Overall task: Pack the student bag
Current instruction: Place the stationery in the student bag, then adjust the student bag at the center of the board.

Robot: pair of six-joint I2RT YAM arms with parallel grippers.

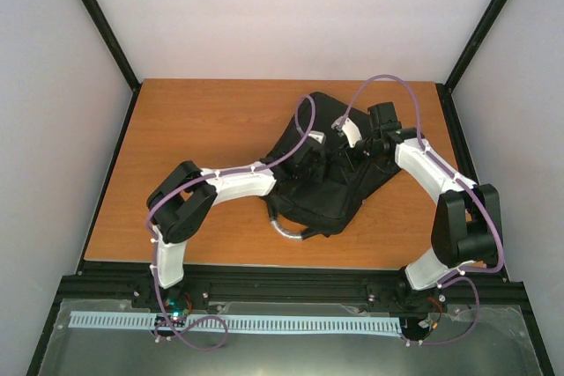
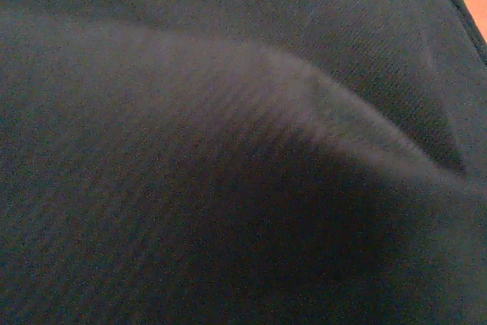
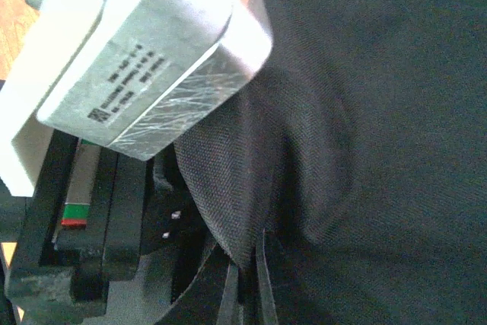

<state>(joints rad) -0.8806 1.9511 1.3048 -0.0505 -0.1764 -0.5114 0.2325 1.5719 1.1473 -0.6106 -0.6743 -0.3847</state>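
student bag (image 1: 333, 193) lies right of centre on the surface (image 1: 194, 147), about midway between its far and near edges; left pincer (image 1: 315, 158) and right pincer (image 1: 346, 142) meet on it, grip i cannot tell; likely opening it, next must part its mouth

The top view is evenly and softly lit: the white walls (image 1: 291, 15) are bright and the table (image 1: 203, 147) is warm and matte. The student bag (image 1: 330, 204) reads as a nearly featureless black mass edged by faint shadow. The left wrist view is dim and blurred throughout. In the right wrist view a grey housing (image 3: 152, 58) near the lens gleams, its scratches catching light, and the fabric weave is sharp mid-frame.
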